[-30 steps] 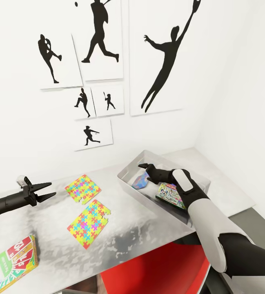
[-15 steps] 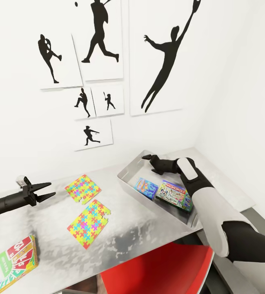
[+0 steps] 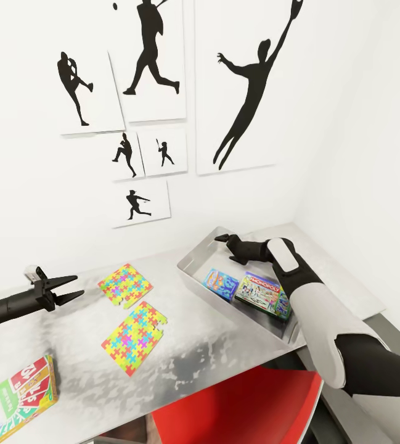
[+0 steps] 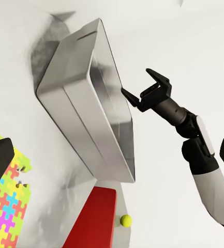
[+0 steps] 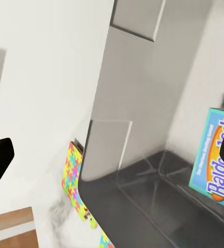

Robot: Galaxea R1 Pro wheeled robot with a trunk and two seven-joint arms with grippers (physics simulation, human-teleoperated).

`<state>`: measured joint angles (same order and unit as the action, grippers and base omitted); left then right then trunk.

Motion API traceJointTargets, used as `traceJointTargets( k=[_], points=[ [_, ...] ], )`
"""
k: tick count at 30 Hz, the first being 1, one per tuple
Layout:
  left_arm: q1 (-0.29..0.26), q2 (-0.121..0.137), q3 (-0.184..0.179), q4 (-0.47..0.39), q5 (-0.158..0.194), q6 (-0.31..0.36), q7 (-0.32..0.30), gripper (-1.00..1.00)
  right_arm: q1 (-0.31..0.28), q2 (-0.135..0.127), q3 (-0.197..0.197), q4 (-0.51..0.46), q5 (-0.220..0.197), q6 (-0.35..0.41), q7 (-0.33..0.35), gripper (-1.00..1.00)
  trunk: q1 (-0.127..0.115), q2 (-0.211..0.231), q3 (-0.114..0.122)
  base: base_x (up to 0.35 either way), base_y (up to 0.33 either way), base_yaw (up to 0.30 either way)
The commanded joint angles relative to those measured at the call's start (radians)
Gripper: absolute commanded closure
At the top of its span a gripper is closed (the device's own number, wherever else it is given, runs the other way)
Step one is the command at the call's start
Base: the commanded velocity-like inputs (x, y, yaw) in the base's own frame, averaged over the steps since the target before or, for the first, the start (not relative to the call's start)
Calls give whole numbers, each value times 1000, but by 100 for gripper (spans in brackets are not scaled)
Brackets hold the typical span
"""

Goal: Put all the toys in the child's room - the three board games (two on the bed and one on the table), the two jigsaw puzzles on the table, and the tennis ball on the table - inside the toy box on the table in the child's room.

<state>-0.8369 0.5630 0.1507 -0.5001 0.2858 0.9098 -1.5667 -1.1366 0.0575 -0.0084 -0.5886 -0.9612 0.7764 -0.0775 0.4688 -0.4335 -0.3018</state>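
I had the right gripper (image 3: pixel 223 237) above the far end of the toy box (image 3: pixel 190 276), its fingers (image 4: pixel 154 76) spread and holding nothing — the left wrist view showed this clearly. Inside the box lay two board games side by side: a blue one (image 3: pixel 220 283) and a Monopoly one (image 3: pixel 261 293) just beside it, partly under my right arm. The right wrist view showed the blue game (image 5: pixel 218 160) against the box wall.

The left gripper (image 3: pixel 70 288) hung over the left part of the desk (image 3: pixel 224 345), its fingers (image 3: pixel 64 280) spread and empty. Two jigsaw puzzles — one (image 3: pixel 124 285) nearer the wall, one (image 3: pixel 135 329) nearer me — lay flat on the desk between the left gripper and the box. A third board game (image 3: pixel 16 398) lay at the desk's near left corner. In the left wrist view I saw the tennis ball (image 4: pixel 125 220) low beside a red chair (image 3: pixel 236 410), on the desk's side part.
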Motion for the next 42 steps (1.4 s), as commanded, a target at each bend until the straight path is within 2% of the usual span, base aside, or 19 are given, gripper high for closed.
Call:
traceJointTargets(
  k=[1,9,18,27,31,36,42],
  points=[
    [-1,1,0,0,-1,11,-4,-100,0,0,-1,-2,-9,3,-7,-100,1,-2,-2,0,0,0],
    [-1,0,0,0,-1,10,-4,-100,12,-1,-1,-34,-10,4,-2,-100,1,-2,-2,0,0,0],
    [-1,0,0,0,1,9,-4,-100,11,-3,-2,-122,-11,6,-1,-100,1,-2,-2,0,0,0],
    [0,4,1,0,1,9,-4,-100,11,-5,-2,-134,-11,6,-1,-100,1,-2,-2,0,0,0],
    [1,14,0,0,1,7,-4,-100,11,-5,-2,-135,-11,6,-1,-100,1,-2,-1,0,0,0],
    [1,28,1,1,3,6,-4,-100,12,-4,-1,-135,-12,6,-2,-100,1,-2,4,-1,0,0],
    [1,31,1,1,5,6,-4,-100,12,-4,-1,-135,-12,6,-1,-100,1,-2,14,-101,50,0]
  ],
)
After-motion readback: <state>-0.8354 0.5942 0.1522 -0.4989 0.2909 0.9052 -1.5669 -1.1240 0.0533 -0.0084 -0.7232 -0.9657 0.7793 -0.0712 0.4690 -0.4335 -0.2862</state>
